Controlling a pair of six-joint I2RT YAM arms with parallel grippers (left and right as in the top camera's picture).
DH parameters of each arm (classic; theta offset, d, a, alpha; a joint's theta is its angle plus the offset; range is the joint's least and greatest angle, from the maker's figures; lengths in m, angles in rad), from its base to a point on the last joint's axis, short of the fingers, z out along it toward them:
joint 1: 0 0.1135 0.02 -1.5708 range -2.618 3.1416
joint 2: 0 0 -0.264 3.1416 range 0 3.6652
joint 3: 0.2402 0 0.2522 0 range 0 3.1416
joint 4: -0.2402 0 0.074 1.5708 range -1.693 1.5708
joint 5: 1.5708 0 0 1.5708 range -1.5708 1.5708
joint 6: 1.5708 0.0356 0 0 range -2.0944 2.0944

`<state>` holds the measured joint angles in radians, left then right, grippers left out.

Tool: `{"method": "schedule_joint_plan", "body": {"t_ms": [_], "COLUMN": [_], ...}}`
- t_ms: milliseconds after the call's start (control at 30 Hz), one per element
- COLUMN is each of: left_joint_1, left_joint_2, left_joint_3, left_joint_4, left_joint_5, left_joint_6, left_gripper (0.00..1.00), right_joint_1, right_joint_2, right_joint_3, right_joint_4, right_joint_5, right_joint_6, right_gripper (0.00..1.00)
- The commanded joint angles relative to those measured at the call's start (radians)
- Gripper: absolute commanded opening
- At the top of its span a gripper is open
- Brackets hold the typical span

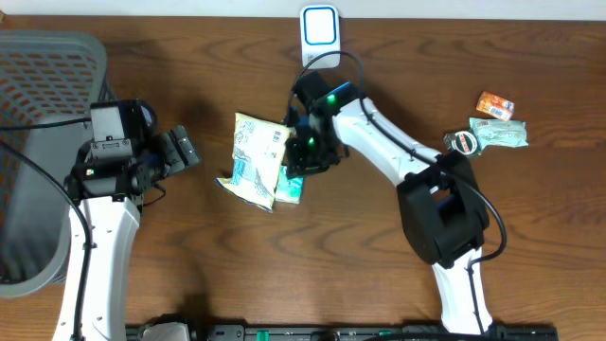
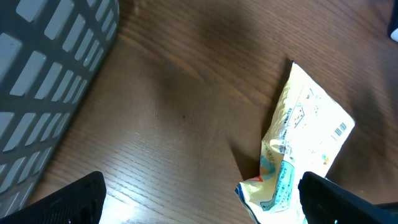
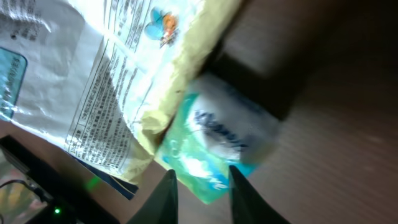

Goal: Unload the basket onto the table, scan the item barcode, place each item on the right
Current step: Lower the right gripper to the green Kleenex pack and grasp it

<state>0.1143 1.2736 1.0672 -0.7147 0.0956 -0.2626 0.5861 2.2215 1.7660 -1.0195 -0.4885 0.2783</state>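
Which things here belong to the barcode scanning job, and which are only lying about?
Job: white and blue scanner; yellow plastic snack bag; teal tissue pack; right gripper.
Lying about: grey mesh basket; orange packet; pale green packet; round red-rimmed item.

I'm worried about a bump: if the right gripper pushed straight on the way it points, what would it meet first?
Most likely the teal tissue pack. In the wrist view it lies directly off the right gripper, with the yellow bag overlapping its edge. Depth is unclear, so it may already be touching.
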Motion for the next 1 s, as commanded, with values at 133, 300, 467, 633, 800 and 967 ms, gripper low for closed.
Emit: {"method": "schedule_joint_plan", "body": {"t_ms": [133, 300, 467, 633, 800, 967], "left_joint_1": [0.003, 0.003, 0.003, 0.003, 0.003, 0.003], "left_joint_2": [0.002, 0.002, 0.002, 0.002, 0.002, 0.002], "left_joint_3": [0.001, 0.001, 0.001, 0.001, 0.001, 0.001], "left_joint_4": [-0.003, -0.003, -0.003, -0.003, -0.003, -0.003], "left_joint_5": [-0.002, -0.002, -0.002, -0.002, -0.002, -0.002], "left_joint_6": [-0.002, -0.002, -0.002, -0.002, -0.002, -0.002], "left_gripper": [0.98, 0.97, 0.98, 0.98, 0.98, 0.98], "right_joint_1": [0.105, 0.169, 0.201, 0.208, 0.191, 0.166], "right_joint_2": [0.002, 0.004, 0.009, 0.014, 0.014, 0.014], "right_joint_3": [0.003, 0.003, 0.003, 0.003, 0.003, 0.003], "right_joint_4": [0.049, 0.115, 0.111, 0.07, 0.013, -0.03], "right_joint_5": [0.088, 0.126, 0.175, 0.2, 0.23, 0.28], "right_joint_6": [0.066, 0.077, 0.092, 0.093, 0.092, 0.091], "right_gripper": [0.47, 0.46, 0.44, 0.42, 0.42, 0.42]}}
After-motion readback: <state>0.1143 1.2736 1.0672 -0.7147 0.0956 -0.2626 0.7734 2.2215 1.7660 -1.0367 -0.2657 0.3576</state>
